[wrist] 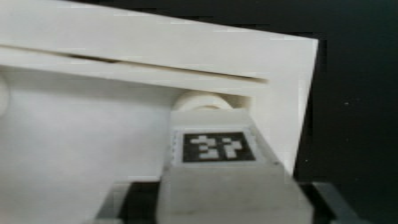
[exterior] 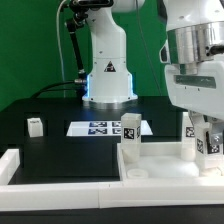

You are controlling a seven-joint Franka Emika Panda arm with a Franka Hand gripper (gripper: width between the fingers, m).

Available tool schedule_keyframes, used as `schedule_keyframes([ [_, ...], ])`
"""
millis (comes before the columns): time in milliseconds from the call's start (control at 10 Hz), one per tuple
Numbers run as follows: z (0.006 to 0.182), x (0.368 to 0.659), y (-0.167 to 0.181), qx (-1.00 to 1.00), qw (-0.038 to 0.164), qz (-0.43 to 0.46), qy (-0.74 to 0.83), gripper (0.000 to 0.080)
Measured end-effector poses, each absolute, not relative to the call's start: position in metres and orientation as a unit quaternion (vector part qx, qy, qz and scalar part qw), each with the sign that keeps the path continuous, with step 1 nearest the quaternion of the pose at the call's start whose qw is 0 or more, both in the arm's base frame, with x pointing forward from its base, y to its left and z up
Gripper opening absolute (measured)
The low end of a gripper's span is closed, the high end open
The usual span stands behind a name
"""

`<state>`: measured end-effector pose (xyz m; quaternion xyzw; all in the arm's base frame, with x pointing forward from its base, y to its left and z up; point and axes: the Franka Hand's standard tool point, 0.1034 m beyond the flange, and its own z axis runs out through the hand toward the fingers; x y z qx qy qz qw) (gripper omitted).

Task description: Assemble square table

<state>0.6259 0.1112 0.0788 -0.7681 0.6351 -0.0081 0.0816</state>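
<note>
The square tabletop (exterior: 160, 165) lies at the exterior view's lower right, rim up. One white tagged leg (exterior: 130, 130) stands upright at its far left corner. My gripper (exterior: 204, 140) is opening around another tagged leg (exterior: 209, 143), which is upright over the tabletop's far right corner. In the wrist view this leg (wrist: 221, 150) runs between my dark fingers (wrist: 139, 202), with its rounded end at the tabletop (wrist: 107, 115) near the corner; I cannot tell whether it is seated. My gripper (wrist: 222, 208) opens on both sides of the leg. A third leg (exterior: 35, 125) stands on the black table at the left.
The marker board (exterior: 100, 128) lies flat in front of the robot base (exterior: 108, 85). A long low white border wall (exterior: 60, 190) runs along the front and up the left side. Black table surface shows beside the tabletop (wrist: 356, 110).
</note>
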Motion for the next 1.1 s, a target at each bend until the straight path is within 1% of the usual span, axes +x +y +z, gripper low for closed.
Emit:
schedule_keyframes([
  [100,0.079,0.626,0.112,-0.807,0.070,-0.014,0.586,0.0575],
  [200,0.082,0.628,0.116,-0.865,0.052,-0.026,0.499,0.0575],
  [300,0.083,0.628,0.117,-0.902,0.049,-0.031,0.428,0.0629],
  [400,0.086,0.627,0.119,-0.919,0.050,-0.033,0.389,0.0644],
  [600,0.086,0.627,0.117,-0.940,0.046,-0.036,0.337,0.0648],
  [700,0.087,0.628,0.117,-0.962,0.037,-0.043,0.266,0.0648],
  [800,0.090,0.633,0.119,-0.985,0.022,-0.056,0.161,0.0649],
  [900,0.089,0.633,0.120,-0.991,0.018,-0.058,0.119,0.0649],
  [1000,0.088,0.633,0.119,-0.988,0.019,-0.057,0.144,0.0649],
  [1100,0.088,0.633,0.119,-0.986,0.019,-0.057,0.154,0.0509],
])
